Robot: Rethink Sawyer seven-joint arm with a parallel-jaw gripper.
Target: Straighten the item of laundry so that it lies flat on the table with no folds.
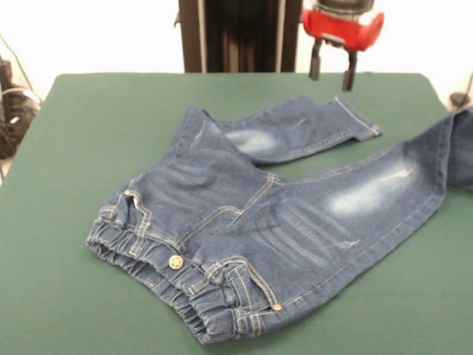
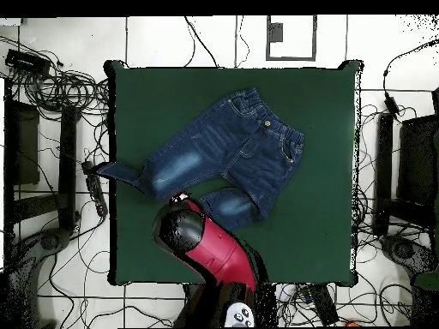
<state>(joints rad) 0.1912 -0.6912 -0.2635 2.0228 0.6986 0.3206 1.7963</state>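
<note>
Pincer [image 1: 333,76] parted, holding nothing, hanging above jeans [image 1: 251,222] leg on table [image 1: 89,148]

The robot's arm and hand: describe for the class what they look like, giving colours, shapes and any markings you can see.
In the front view the hand has a glossy red, rounded body under a dark collar, with two short dark fingers pointing down, set apart. From overhead the arm is a thick, rounded shell in crimson red with black sections. No markings or loose cables on it can be made out.
</note>
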